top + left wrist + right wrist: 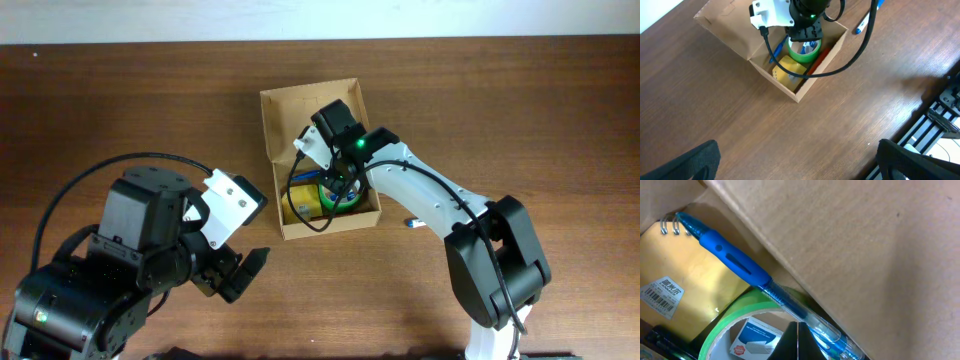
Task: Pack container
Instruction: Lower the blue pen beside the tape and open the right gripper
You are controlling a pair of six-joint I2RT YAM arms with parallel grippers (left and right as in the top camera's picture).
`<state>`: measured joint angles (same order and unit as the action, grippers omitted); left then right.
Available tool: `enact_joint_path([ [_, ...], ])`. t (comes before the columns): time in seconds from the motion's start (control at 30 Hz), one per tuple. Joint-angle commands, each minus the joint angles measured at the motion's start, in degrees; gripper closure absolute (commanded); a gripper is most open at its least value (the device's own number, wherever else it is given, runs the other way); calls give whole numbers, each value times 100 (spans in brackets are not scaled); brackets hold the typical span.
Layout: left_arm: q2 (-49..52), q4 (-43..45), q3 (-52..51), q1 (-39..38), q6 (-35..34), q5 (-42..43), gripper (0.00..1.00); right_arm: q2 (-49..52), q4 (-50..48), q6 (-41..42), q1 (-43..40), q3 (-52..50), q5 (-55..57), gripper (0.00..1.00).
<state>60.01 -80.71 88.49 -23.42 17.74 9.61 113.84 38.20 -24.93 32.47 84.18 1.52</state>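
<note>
The tan cardboard container (300, 108) stands open at the table's middle, its flap lid laid back; it also shows in the left wrist view (735, 30) and fills the right wrist view (865, 255). Inside lie a green tape roll (735, 312), a yellow spiral notebook (690, 275), a blue pen (740, 265) leaning along the wall, and a small white-and-blue packet (752, 337) within the roll. My right gripper (799, 330) is down inside the box over the roll, fingers shut together, with the pen beside them. My left gripper (245, 272) is open and empty over bare table (800, 155).
Another blue pen (412, 223) lies on the table just right of the box, also seen in the left wrist view (862, 22). A red item (821, 57) lies along the box's inner wall. The table's edge and black frame (940, 115) are nearby.
</note>
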Motion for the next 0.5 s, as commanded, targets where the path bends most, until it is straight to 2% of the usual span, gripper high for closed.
enact_joint_path([
  [0.0,-9,15,-2,33,-57,0,0,-2,-120,214,24,-50,-116,96],
  [0.3,-9,15,-2,33,-57,0,0,-35,-216,299,24,-48,-289,96],
  [0.47,-9,15,-2,33,-57,0,0,-55,-223,446,7,-50,140,96],
])
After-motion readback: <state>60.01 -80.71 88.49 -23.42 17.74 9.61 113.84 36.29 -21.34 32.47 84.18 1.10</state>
